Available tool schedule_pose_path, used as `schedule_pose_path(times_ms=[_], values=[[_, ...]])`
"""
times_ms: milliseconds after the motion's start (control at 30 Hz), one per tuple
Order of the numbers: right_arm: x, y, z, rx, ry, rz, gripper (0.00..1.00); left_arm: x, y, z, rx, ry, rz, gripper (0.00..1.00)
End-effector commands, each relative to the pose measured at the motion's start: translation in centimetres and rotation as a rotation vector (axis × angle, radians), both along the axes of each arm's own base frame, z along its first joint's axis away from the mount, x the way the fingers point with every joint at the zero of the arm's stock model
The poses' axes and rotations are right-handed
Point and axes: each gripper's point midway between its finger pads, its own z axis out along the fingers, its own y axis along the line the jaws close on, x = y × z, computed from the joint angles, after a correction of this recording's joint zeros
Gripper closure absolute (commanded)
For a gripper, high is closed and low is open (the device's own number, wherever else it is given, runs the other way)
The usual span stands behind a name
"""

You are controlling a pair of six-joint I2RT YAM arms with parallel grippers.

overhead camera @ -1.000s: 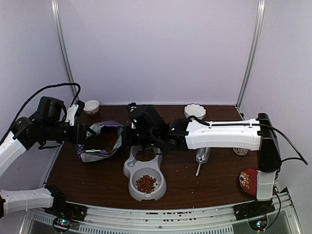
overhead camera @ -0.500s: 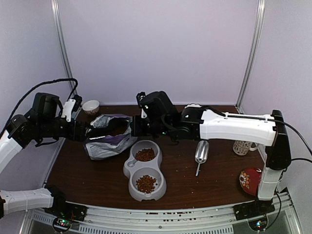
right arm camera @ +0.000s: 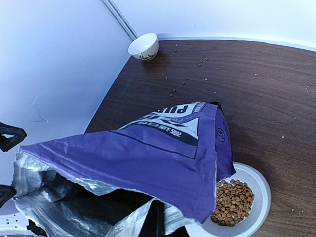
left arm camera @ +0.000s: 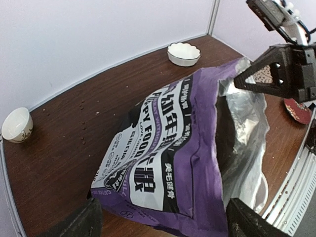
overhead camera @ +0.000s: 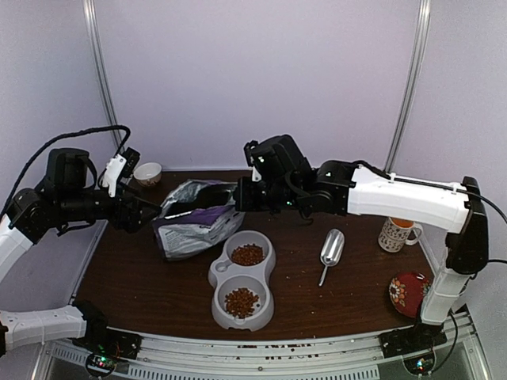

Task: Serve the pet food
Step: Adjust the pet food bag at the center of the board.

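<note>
The purple pet food bag (overhead camera: 194,223) lies tilted on the table with its printed face up and its foil mouth raised to the right. It fills the left wrist view (left arm camera: 173,153) and the right wrist view (right arm camera: 148,148). My right gripper (overhead camera: 240,198) is shut on the bag's upper rim; one finger (right arm camera: 158,217) shows at the foil edge. My left gripper (overhead camera: 145,212) is open, its fingers (left arm camera: 79,222) wide on either side of a corner of the bag's mouth. Reddish-brown kibble lies in both cups (overhead camera: 248,254) (overhead camera: 240,302) of the grey double bowl (overhead camera: 265,279) and shows in the right wrist view (right arm camera: 232,201).
A metal scoop (overhead camera: 331,248) lies right of the bowl. A mug (overhead camera: 396,232) and a red plate (overhead camera: 408,293) stand at the right. A small white bowl (overhead camera: 147,172) is at the back left, a scalloped bowl (left arm camera: 183,53) further right. Loose kibble dots the table (right arm camera: 187,79).
My right gripper has moved up and to the right, pulling the bag's mouth with it. The bag has shifted to the right. My left gripper has let go and moved up a little.
</note>
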Motion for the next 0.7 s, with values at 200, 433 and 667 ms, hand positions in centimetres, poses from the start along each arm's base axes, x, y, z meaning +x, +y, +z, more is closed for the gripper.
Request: schedule_pose_path(times_ms=[200, 433, 667], values=[[2.4, -5.8, 9.0, 0.129, -0.162, -0.128, 1.0, -2.9, -4.0, 3.1, -0.054, -0.161, -0.285, 0.02], [1.9, -6.3, 9.6, 0.134, -0.162, -0.117, 1.0, -3.1, -5.1, 3.0, -0.004, -0.254, -0.331, 0.04], [1.7, -5.9, 8.8, 0.141, -0.148, -0.1, 1.0, -0.9, -4.4, 3.4, 0.066, -0.438, -0.258, 0.23]])
